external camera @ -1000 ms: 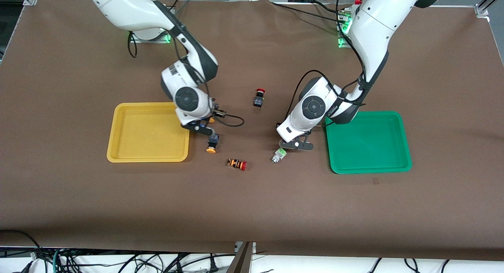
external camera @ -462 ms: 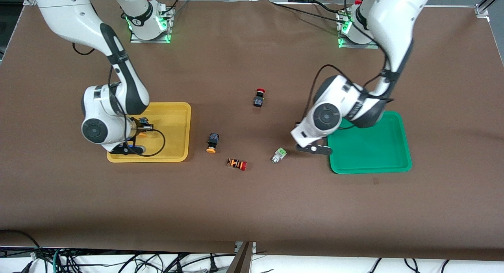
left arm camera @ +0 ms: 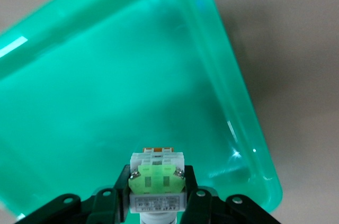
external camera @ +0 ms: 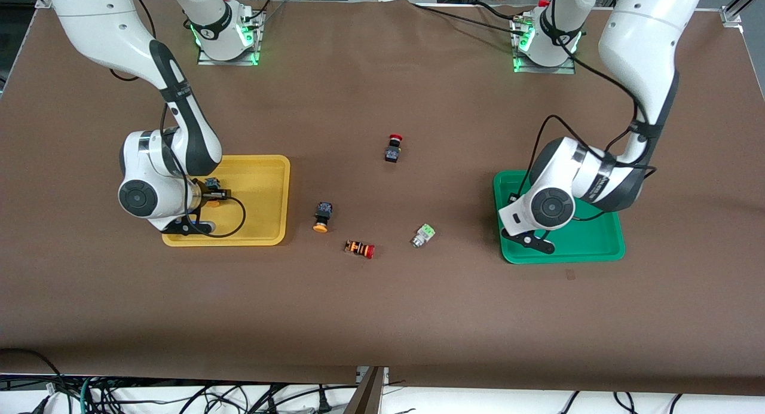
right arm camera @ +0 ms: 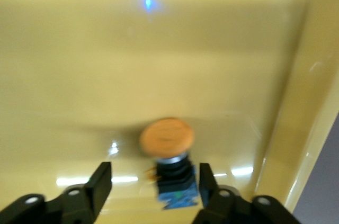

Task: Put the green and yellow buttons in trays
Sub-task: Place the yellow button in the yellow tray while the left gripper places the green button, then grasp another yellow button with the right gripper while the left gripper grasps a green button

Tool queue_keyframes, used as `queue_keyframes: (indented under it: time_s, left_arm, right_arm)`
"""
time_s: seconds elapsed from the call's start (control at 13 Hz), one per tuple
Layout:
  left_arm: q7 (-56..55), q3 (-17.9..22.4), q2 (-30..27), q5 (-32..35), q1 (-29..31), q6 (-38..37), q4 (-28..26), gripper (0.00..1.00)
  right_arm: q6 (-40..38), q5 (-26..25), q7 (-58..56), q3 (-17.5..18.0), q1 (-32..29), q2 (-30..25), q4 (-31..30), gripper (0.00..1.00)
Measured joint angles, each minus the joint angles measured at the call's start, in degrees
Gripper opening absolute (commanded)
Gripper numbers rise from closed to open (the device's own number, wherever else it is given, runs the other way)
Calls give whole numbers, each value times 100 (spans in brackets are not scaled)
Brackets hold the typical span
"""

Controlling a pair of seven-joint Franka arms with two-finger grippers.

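My left gripper [left arm camera: 157, 188] is shut on a light-green button [left arm camera: 157, 178] and holds it over the green tray [left arm camera: 106, 86]. In the front view this gripper [external camera: 529, 239] is over the tray's [external camera: 597, 255] corner toward the table's middle. My right gripper [right arm camera: 152, 184] is open over the yellow tray [right arm camera: 159, 49]. A yellow-capped button [right arm camera: 168, 142] lies loose between its fingers. In the front view that gripper [external camera: 206, 211] and button [external camera: 213, 202] are over the yellow tray [external camera: 263, 181]. A second yellow button [external camera: 322, 216] and a second green button [external camera: 423, 235] lie on the table between the trays.
A black switch with a red cap [external camera: 392, 148] lies mid-table, farther from the front camera than the loose buttons. An orange-striped switch with a red cap [external camera: 360, 248] lies between the loose yellow and green buttons, slightly nearer the camera.
My left arm has carried the green button from beside the loose green button to over the green tray. My right arm swung from mid-table to the yellow tray, then shifted slightly over it.
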Motion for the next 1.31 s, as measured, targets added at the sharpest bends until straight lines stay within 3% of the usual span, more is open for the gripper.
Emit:
queue_keyframes:
  time_s: [0.15,0.31,0.46,0.69,0.77,0.85,0.92,1.0,1.31]
  left_arm:
    - [-16,-28,59,0,-9,148,-33,100]
    - [-28,-109,-160,-309,-14,126,234,100]
    - [10,-276,-403,-927,-83,25,680,100]
    - [9,-430,-195,-1097,-575,383,1160,100]
    - [1,-431,1,-1097,-804,843,1208,100]
    - [-11,-429,233,-1097,-1001,1387,1214,100]
    - [-16,-427,470,-1097,-1131,1849,1216,100]
    - [-16,-422,701,-1097,-1206,2192,1224,100]
    - [16,-413,1167,-870,-1265,2566,1248,100]
  right_arm:
    - [-311,82,893,553,109,-18,727,100]
    - [-87,82,2067,964,475,143,1107,100]
    - [648,79,2896,1160,837,488,1197,100]
    - [1569,-97,3349,1221,1102,1033,1229,100]
    - [1716,-155,3359,1221,1111,1151,1233,93]
    - [1777,-181,3359,1220,1104,1232,1237,43]
    - [1793,-193,3359,1216,1098,1273,1242,7]
    - [1794,-196,3359,1211,1095,1286,1244,0]
    - [1715,-200,3346,1201,1071,1262,1359,0]
